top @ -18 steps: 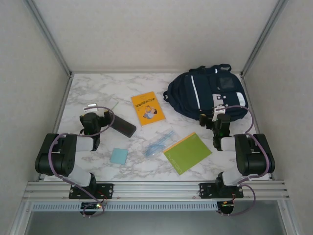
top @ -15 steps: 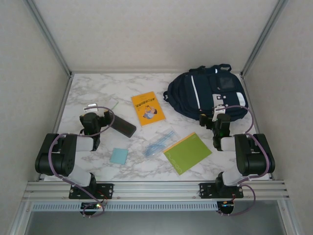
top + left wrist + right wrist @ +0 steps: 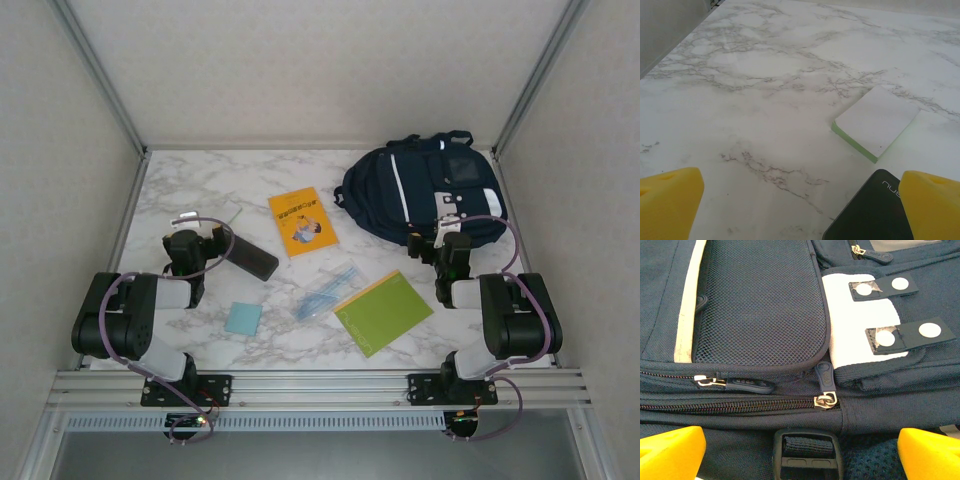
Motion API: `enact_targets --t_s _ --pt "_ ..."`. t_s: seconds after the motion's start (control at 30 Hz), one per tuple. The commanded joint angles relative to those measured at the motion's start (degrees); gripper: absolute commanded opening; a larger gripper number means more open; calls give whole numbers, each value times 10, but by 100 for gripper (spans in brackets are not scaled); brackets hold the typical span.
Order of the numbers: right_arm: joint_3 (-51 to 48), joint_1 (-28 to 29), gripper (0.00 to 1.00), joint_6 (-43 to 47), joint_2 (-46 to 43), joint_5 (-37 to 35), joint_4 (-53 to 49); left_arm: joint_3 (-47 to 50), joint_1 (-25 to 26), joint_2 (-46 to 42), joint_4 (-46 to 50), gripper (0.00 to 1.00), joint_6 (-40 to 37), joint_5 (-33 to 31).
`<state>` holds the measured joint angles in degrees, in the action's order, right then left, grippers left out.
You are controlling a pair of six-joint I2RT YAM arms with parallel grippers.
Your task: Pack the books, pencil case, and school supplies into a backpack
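The backpack [image 3: 425, 192] lies flat at the far right of the marble table [image 3: 190, 195], its near edge directly in front of my right claw [image 3: 800, 447]. That claw stands wide and holds nothing. Its yellow fingertips [image 3: 670, 447] flank a black buckle [image 3: 807, 450] on the pack's edge. Just beyond the buckle runs a zipper [image 3: 740, 405] with meshed teeth, and past it a mesh pocket [image 3: 760, 305].

My left claw [image 3: 800, 205] is likewise spread wide and empty, low over the table. The end of the dark pencil case [image 3: 870, 215] lies between its tips, close to the right one; I cannot tell whether they touch. A whitish block [image 3: 875, 120] with a green edge lies just past the case, apart from it.

Between the two arms lie the orange-yellow book [image 3: 303, 221], the clear packet [image 3: 325, 290], the lime-green notebook [image 3: 384, 312] and the light-blue pad [image 3: 243, 318]. All lie flat on the table, outside the pack.
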<state>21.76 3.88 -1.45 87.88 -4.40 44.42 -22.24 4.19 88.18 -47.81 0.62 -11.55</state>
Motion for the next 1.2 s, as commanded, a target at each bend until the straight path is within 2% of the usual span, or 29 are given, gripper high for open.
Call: enact_targets --t_s 0.0,0.27,0.47,0.53,0.6,0.67,0.77,0.83,1.03,1.17 --pt "13 -2 99 5 3 8 19 -5 -7 -1 -10 100 3 14" --pt "17 -2 99 6 0 5 10 -5 -9 -1 -10 100 3 17" --pt "61 5 99 9 -57 -9 -98 -9 -5 -7 -1 100 -5 23" --pt "94 13 99 -15 -85 -51 -192 -14 0 -23 18 100 -10 22" --pt "154 15 99 -103 -113 -92 -340 -41 13 -56 95 100 -12 -13" --pt "188 18 99 -174 -133 -105 -437 -95 25 -82 215 100 -2 -32" --pt "206 18 99 -309 -158 -108 -523 -164 59 -82 331 100 29 -97" --pt "209 18 99 -379 -163 -93 -543 -206 97 -76 391 100 36 -134" --pt "251 6 99 -510 -124 -14 -581 -251 175 -68 424 100 149 -46" --pt "249 -24 96 -581 -98 19 -574 -268 242 -57 418 100 186 -37"
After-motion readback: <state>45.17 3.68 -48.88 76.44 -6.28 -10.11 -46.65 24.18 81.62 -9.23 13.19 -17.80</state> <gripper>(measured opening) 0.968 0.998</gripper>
